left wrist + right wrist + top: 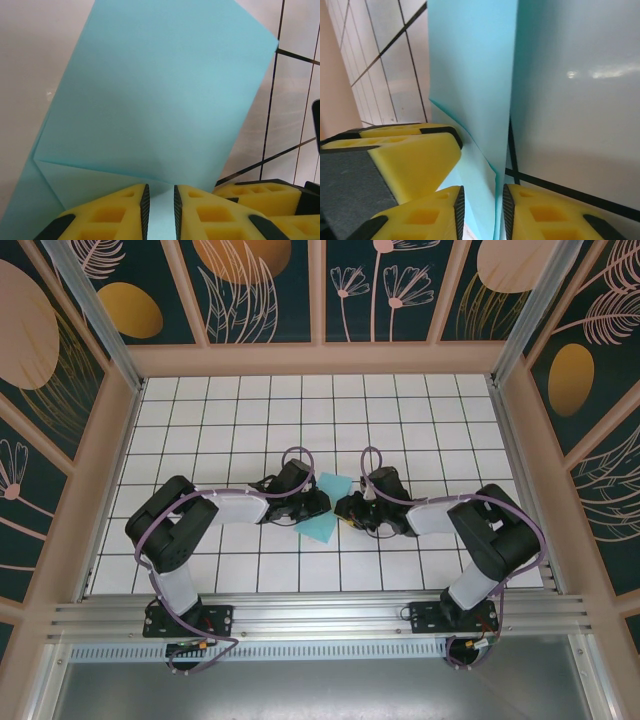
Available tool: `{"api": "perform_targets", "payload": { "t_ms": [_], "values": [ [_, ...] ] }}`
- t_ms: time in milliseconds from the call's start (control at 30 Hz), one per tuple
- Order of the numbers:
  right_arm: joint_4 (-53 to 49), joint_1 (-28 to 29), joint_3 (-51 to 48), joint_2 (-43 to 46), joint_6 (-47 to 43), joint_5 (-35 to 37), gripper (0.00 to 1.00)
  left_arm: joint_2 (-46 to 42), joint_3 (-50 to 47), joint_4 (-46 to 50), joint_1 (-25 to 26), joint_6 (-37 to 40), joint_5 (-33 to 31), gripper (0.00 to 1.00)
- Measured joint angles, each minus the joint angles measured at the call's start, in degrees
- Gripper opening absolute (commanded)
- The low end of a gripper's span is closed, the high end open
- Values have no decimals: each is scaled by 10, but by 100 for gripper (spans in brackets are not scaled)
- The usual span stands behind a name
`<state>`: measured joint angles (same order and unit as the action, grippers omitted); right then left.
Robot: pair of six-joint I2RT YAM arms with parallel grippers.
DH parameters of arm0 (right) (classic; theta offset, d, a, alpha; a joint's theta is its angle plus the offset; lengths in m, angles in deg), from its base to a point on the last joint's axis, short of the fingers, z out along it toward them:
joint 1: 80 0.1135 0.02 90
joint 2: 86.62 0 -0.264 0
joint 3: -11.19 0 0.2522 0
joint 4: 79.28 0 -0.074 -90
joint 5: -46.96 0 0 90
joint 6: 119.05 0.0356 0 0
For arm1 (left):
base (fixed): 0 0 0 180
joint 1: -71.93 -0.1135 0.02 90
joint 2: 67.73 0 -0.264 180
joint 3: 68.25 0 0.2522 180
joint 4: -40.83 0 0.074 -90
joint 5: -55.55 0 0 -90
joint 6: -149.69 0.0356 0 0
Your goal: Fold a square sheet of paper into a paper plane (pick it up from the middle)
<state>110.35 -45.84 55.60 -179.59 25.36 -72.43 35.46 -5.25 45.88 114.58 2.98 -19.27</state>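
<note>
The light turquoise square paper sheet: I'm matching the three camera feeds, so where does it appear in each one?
Top external: the light turquoise square paper sheet, centre of the picture.
Left wrist: the sheet fills the centre and left, above the yellow jaws.
Right wrist: the sheet is a tall strip up the middle, above the yellow jaws.
Shared landmark: the white table with black grid lines.
</note>
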Motion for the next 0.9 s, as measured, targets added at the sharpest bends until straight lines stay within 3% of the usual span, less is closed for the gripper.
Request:
{"api": "perform_targets", "payload": {
  "t_ms": [433,733,833,900],
  "values": [
    [52,0,-5,-30,0,-9,25,0,0,0,0,-5,-7,25],
    [73,1,-4,-46,-5,-12,10,0,0,0,0,-6,-11,26],
    [74,1,-4,-46,-9,-13,1,-2,-1,-1,0,-10,-19,28],
    [70,1,-4,-46,-15,-13,0,-14,-7,-3,0,-13,-24,32]
  ]
}}
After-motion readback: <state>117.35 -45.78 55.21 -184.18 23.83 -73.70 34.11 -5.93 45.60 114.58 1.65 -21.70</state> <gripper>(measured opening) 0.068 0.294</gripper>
